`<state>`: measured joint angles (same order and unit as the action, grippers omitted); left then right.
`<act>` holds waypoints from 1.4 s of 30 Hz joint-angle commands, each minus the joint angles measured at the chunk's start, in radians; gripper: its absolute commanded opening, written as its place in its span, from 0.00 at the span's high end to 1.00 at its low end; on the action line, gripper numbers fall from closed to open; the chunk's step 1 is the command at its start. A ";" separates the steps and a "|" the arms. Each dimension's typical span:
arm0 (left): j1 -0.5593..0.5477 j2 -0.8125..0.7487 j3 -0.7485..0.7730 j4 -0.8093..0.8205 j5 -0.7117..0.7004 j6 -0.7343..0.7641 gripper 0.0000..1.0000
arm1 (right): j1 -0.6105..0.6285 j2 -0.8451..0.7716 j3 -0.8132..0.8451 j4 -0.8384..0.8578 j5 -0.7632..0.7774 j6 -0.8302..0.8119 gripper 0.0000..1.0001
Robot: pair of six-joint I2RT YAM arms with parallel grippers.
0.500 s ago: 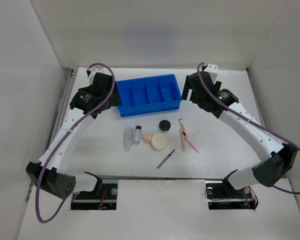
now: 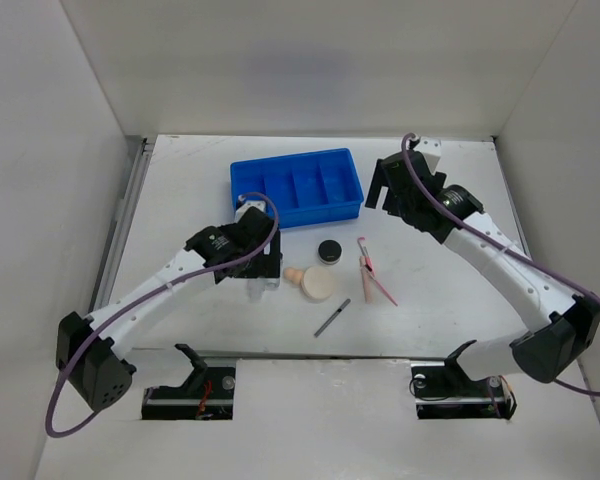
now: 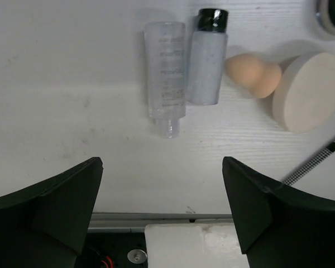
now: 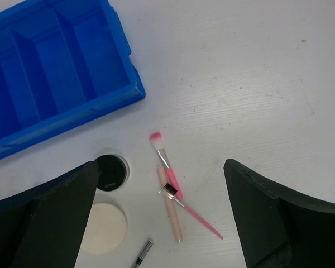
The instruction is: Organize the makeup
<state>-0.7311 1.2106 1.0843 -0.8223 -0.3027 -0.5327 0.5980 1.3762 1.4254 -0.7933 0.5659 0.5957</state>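
Left gripper (image 3: 162, 167): jaws spread, empty, poised above two clear vials (image 3: 166, 75).
Vials: side by side, flat on table (image 3: 72, 84).
Right gripper (image 4: 161, 164): jaws spread, holds nothing.
Sponge (image 3: 252, 74), puff (image 3: 308, 92): touching, right of vials.
Jar (image 4: 111, 172), pink tools (image 4: 170, 167), pencil (image 4: 144, 252): further right, outside blue tray (image 4: 67, 120).

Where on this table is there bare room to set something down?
Bare: right of the pink tools, left of the vials, behind the blue tray. Crowded: the centre, where vials, sponge, puff and jar cluster.

Left gripper (image 3: 162, 167), right gripper (image 4: 160, 164) (jaws spread)
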 commanded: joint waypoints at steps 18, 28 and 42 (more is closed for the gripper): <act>0.110 0.179 -0.181 0.239 -0.007 -0.099 0.19 | 0.009 0.064 0.012 -0.015 -0.012 -0.002 0.00; 0.165 0.263 -0.225 0.342 0.020 -0.090 0.23 | 0.009 0.112 0.032 -0.024 -0.021 -0.002 0.00; 0.176 0.232 -0.203 0.316 0.014 -0.087 0.68 | 0.009 0.173 0.095 -0.067 -0.012 -0.011 0.00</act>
<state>-0.5591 1.5391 0.8532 -0.4309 -0.2634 -0.6331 0.5980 1.5421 1.4586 -0.8356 0.5407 0.5968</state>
